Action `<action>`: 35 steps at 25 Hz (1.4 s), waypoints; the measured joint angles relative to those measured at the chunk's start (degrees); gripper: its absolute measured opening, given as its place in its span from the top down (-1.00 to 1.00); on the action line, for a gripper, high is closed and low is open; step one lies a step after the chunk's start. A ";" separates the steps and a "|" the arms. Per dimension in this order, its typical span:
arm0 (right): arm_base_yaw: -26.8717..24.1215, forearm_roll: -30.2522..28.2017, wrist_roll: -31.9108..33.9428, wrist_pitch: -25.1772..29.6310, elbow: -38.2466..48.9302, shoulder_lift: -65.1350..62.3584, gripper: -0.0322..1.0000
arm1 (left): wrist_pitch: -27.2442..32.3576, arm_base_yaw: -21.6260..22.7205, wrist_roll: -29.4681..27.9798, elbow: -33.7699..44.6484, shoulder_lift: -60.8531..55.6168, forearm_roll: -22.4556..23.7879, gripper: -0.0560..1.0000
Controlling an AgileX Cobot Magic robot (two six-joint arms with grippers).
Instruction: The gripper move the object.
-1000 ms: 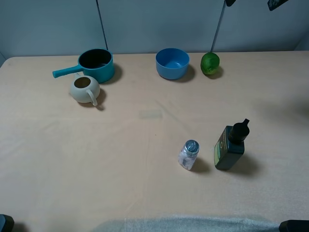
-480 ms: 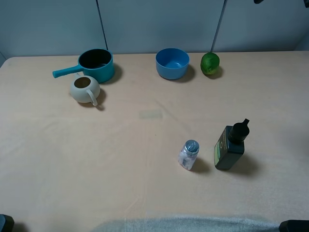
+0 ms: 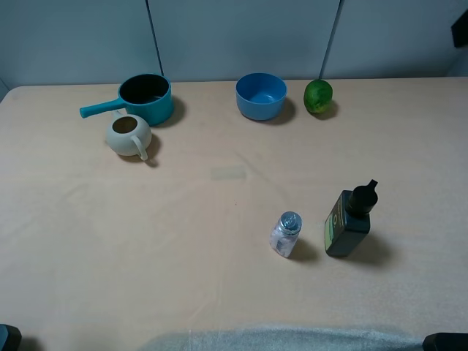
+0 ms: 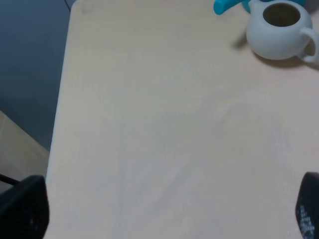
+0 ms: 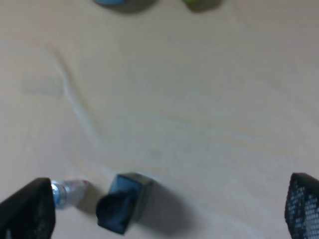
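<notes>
Your right tool (image 5: 164, 209) stands wide open, holding nothing, above the beige tabletop (image 3: 183, 219), well apart from the small round green fruit (image 3: 318, 96).

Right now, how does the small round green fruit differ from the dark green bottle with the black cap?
The small round green fruit is bright green and ball-shaped; the dark green bottle with the black cap is much darker, boxy and taller. The fruit lies at the far edge beside the blue bowl; the bottle stands nearer the front, beside the clear shaker. Both rest on the table, untouched.
</notes>
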 joint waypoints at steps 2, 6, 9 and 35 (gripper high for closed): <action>0.00 -0.77 0.00 0.00 2.58 -4.26 -0.40 | 0.00 0.00 0.00 0.00 0.00 0.00 -0.99; 0.00 -1.96 0.05 0.04 7.53 -12.35 -0.40 | 0.00 0.00 0.00 0.00 0.00 0.00 -0.99; 0.00 -2.07 0.05 0.06 10.46 -18.27 -0.40 | 0.00 0.00 0.00 0.00 0.00 0.00 -0.99; -9.37 -3.49 0.13 -1.45 32.09 -56.19 -0.40 | 0.00 0.00 0.00 0.00 0.00 0.00 -0.99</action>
